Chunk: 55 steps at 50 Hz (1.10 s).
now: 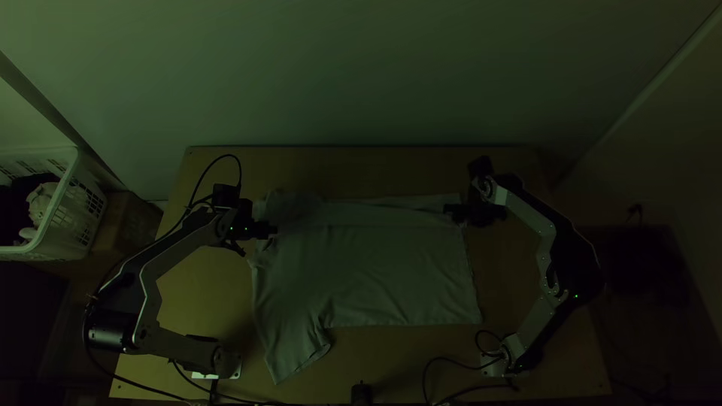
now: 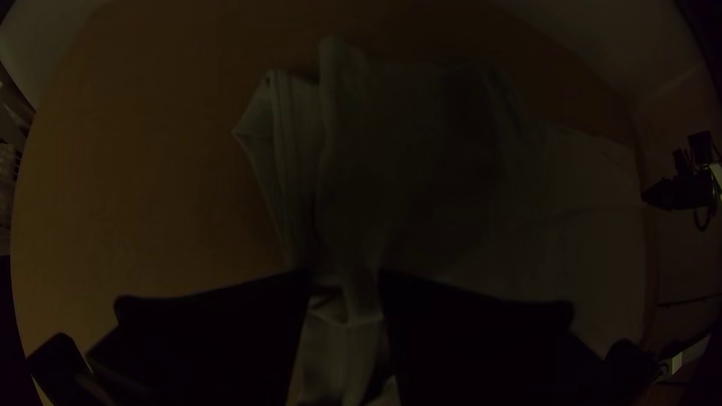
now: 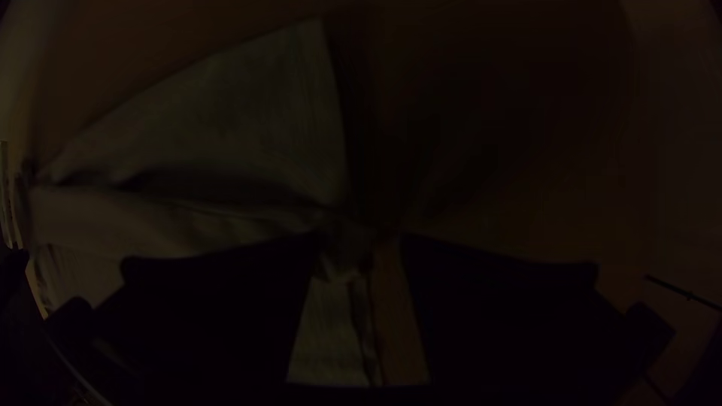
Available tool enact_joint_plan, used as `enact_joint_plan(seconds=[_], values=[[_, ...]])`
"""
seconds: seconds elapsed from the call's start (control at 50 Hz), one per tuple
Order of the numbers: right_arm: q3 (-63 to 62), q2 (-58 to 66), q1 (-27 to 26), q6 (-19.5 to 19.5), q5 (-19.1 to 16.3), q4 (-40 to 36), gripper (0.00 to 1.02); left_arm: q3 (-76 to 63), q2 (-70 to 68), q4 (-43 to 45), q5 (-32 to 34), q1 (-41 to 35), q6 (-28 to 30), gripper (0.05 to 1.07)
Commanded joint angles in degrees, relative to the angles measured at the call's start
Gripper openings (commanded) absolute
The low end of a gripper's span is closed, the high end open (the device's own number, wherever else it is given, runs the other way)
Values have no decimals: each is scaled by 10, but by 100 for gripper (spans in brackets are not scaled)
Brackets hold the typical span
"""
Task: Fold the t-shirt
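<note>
in the top view, your left pincer (image 1: pixel 274 231) and right pincer (image 1: pixel 446 210), both parted, sit at the t-shirt's (image 1: pixel 376 263) ten and two o'clock.

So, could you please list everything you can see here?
Table: one, light wood, centre
T-shirt: one, pale grey, mostly spread on the table
Basket: one, white, left of the table
Cloth items: several, dark and pale, in the basket
Box-like thing: one, brown, beside the basket
Small object: one, black, table's near edge
Cables: several, black, mostly nearer side
Wall: pale, behind
Robot arms: two, silver-grey and black, either side
Left claw, right claw: black, at the shirt's sides
</note>
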Motion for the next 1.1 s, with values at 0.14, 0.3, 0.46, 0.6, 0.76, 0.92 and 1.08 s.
enact_joint_plan(seconds=[0.14,0.3,0.46,0.6,0.76,0.92,1.08], values=[[-26,-74,-4,-10,5,-12,99,-1,-69,-27,5,-4,4,102],[-32,-125,-14,-6,5,-34,98,10,-109,-49,5,-2,12,102],[-39,-181,-20,-11,8,-59,98,32,-116,-139,13,4,20,102],[-42,-228,-25,-10,8,-91,98,31,-150,-200,14,5,41,102],[-47,-263,-26,-4,8,-138,98,21,-205,-281,18,-9,43,102],[-64,-282,-18,45,5,-167,98,-1,-243,-377,18,-17,-5,102],[-71,-286,11,74,3,-203,98,-19,-297,-416,18,-12,-59,102]])
